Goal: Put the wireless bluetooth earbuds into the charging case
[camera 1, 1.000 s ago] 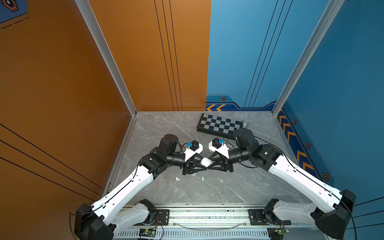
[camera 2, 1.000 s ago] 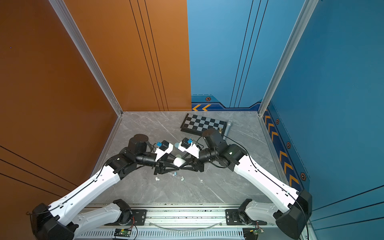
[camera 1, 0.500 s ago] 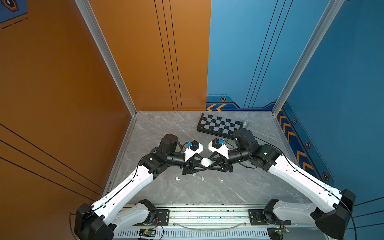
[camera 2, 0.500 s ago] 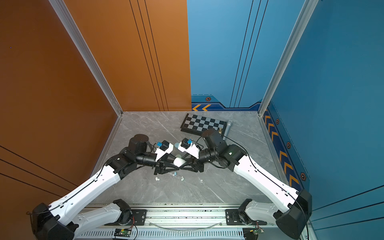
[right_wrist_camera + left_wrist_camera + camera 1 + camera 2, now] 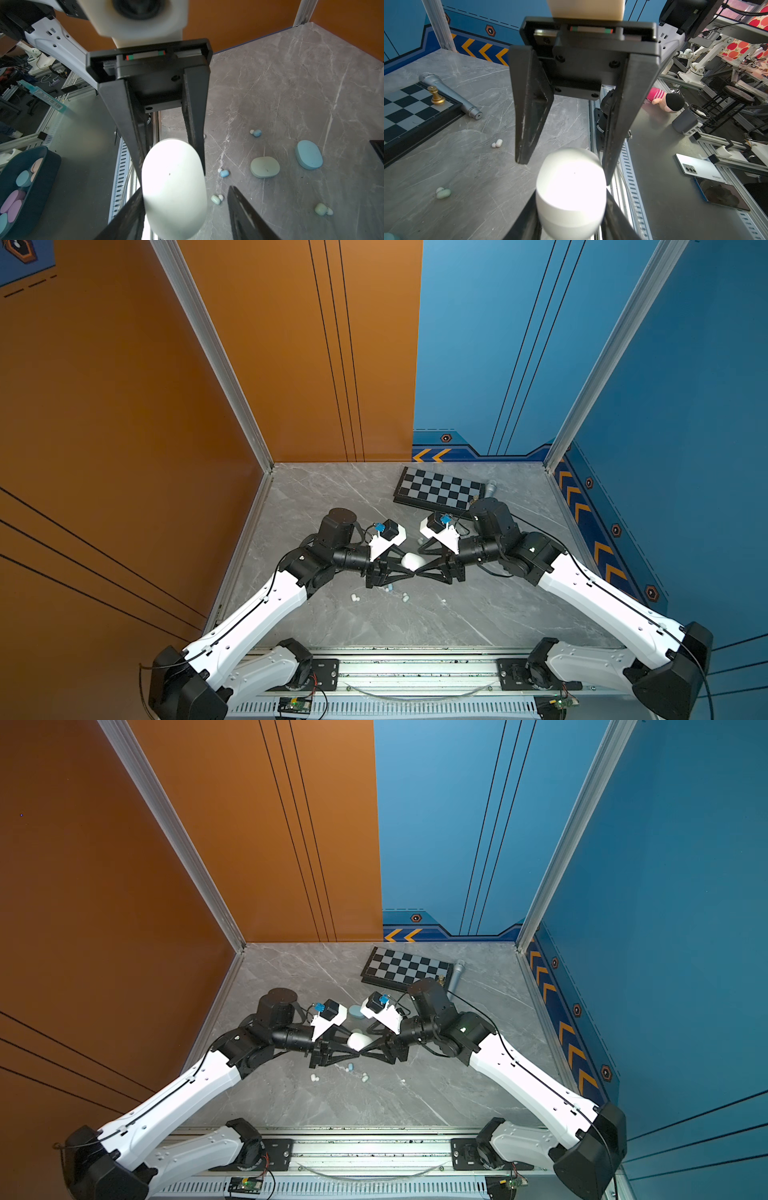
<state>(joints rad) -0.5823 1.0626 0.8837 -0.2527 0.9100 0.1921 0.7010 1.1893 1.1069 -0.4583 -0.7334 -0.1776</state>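
Observation:
A white pill-shaped charging case [image 5: 412, 561] [image 5: 358, 1040] hangs above the grey floor between both grippers. My left gripper [image 5: 571, 193] [image 5: 405, 567] is shut on the case [image 5: 571, 187], one finger on each side. My right gripper [image 5: 187, 190] [image 5: 424, 568] faces it and stands open: one finger lies against the case [image 5: 174, 187], the other stands apart from it. Loose earbuds lie on the floor below: blue ones [image 5: 224, 172] [image 5: 257, 132], pale green ones [image 5: 216, 199] [image 5: 323, 208] and a white one [image 5: 497, 143] [image 5: 354, 597].
A pale green case [image 5: 264, 167] and a blue case [image 5: 308, 154] [image 5: 356, 1011] lie on the floor beyond the earbuds. A chessboard [image 5: 438, 491] with a gold piece [image 5: 437, 96] and a microphone [image 5: 456, 973] sit at the back right. Walls close in three sides.
My right gripper's jaws have spread wider, so one finger has come off the white case. Both arms and the case stay where they were.

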